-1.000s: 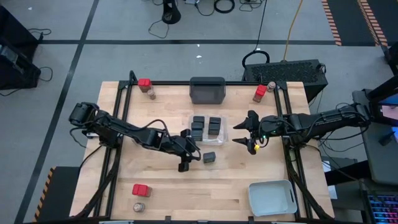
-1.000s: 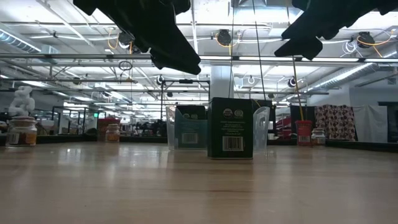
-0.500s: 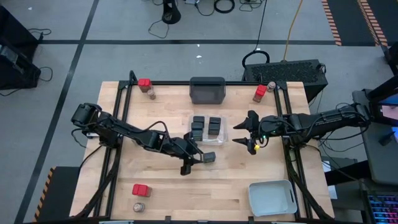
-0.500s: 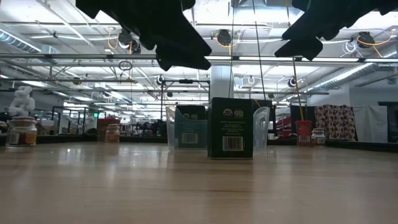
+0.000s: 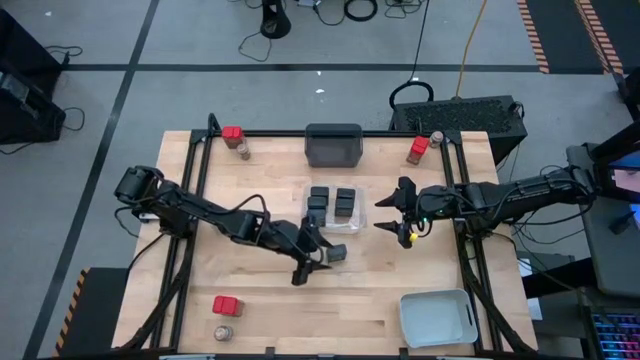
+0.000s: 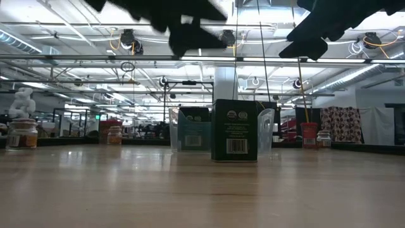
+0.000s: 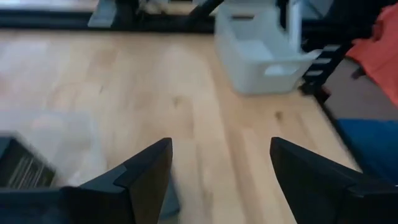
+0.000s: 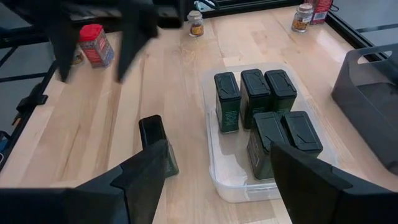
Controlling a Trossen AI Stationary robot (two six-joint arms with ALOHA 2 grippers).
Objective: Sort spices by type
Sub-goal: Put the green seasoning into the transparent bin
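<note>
One black spice box [image 5: 337, 253] [image 8: 157, 146] stands upright by itself on the wood, just on the near side of the clear tray [image 5: 358, 222]. Several more black boxes [image 8: 261, 112] stand in that tray. My left gripper [image 5: 318, 260] [image 6: 190, 25] hovers open in the air just left of the lone box and above it, with nothing between its fingers [image 7: 149, 174]. My right gripper [image 5: 386, 208] [image 8: 217, 168] hangs open beside the tray's right side. Red-topped spices [image 5: 232, 133] and round jars [image 5: 243, 151] stand in pairs near three table corners.
A dark grey tray [image 5: 333, 145] sits at the far middle and a pale grey tray [image 5: 437, 317] [image 7: 261, 50] at the near right corner. Red and jar pairs stand at far right [image 5: 418, 148] and near left [image 5: 227, 305]. Black rails run along both table sides.
My left gripper has moved toward the table's right, opening wider near the lone black box, has risen and has tipped its fingers upward. The box has stayed standing where it was.
</note>
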